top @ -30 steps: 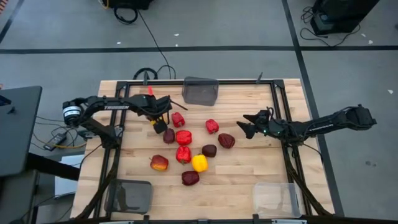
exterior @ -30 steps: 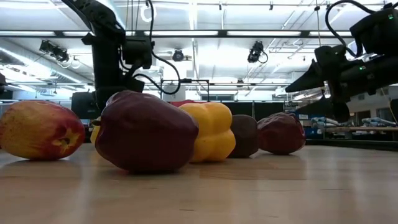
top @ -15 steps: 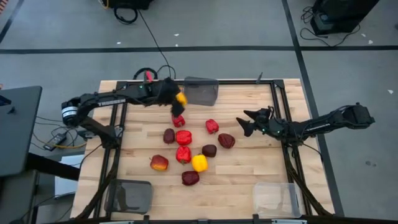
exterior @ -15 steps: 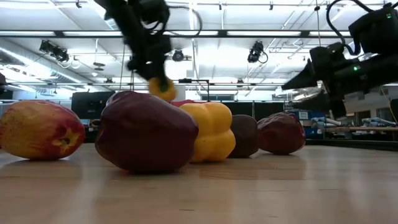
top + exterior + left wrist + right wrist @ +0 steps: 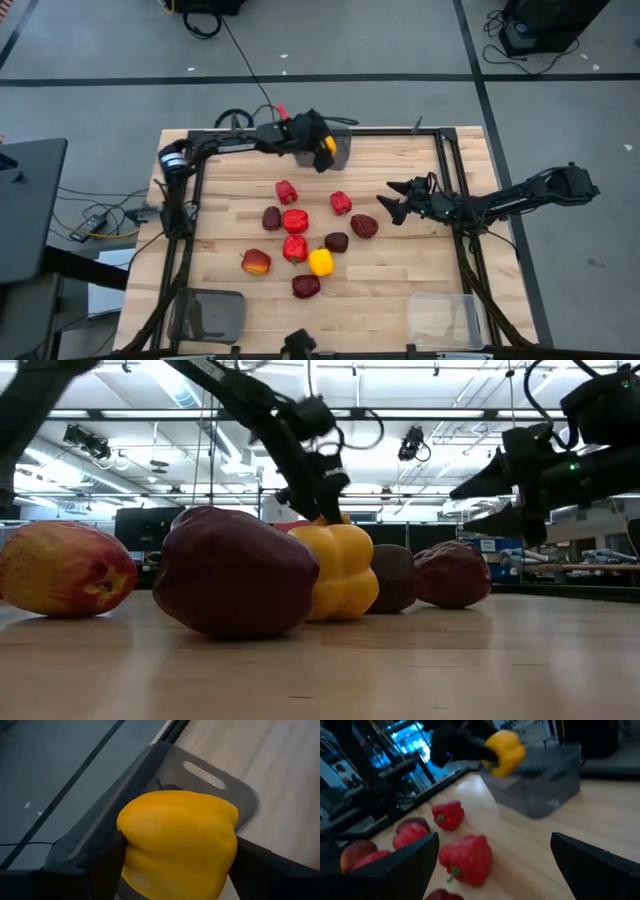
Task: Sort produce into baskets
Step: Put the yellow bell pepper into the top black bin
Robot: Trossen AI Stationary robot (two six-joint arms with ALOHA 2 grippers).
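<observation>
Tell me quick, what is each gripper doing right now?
Left gripper: closed on the yellow pepper, held over the dark grey basket.
Right gripper: open, empty, hovering near the produce.

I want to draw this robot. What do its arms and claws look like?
Both arms are thin and black, with joints. The left arm has white lettering along it, a pale ring near its base and a small red bit. The right arm has tiny green lights by its gripper. The fingers are dark, flat and pointed.
</observation>
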